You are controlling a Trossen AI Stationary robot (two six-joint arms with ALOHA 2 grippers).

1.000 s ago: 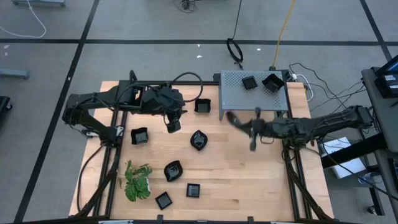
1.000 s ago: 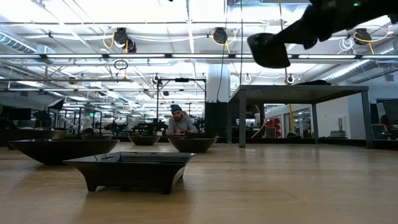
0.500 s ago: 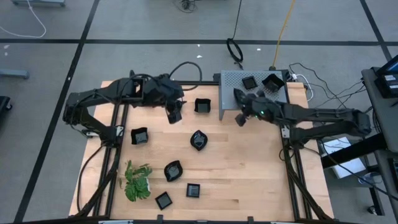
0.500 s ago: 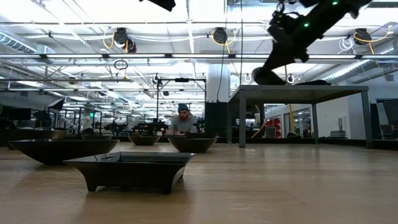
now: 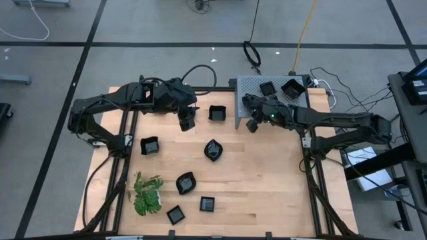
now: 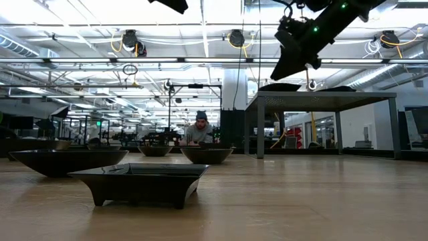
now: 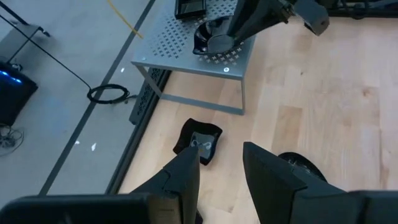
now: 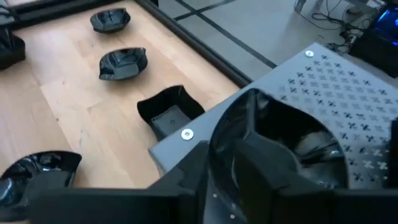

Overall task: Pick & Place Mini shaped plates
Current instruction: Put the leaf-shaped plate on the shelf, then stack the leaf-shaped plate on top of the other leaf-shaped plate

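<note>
Right hand: I see my right hand point(image 5: 252, 124) at the near left corner of the perforated grey shelf point(image 5: 297, 107), a round black plate point(image 8: 283, 146) between its fingers, just over the shelf surface.
Left hand: my left hand point(image 5: 187, 123) hovers over the far part of the tabletop point(image 5: 267, 187), fingers parted, holding nothing.
Shelf load: two square plates point(image 5: 267, 88) sit at its far edge.
Tabletop plates: one square plate point(image 5: 217, 113) lies beside the shelf; five more spread toward the near left corner.
Plant: green plant point(image 5: 147, 195) at the near left edge.

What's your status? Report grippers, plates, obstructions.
Left gripper open, empty, above table. Right gripper at grey rack, plate under it. Two plates already racked. Nothing in way.
</note>
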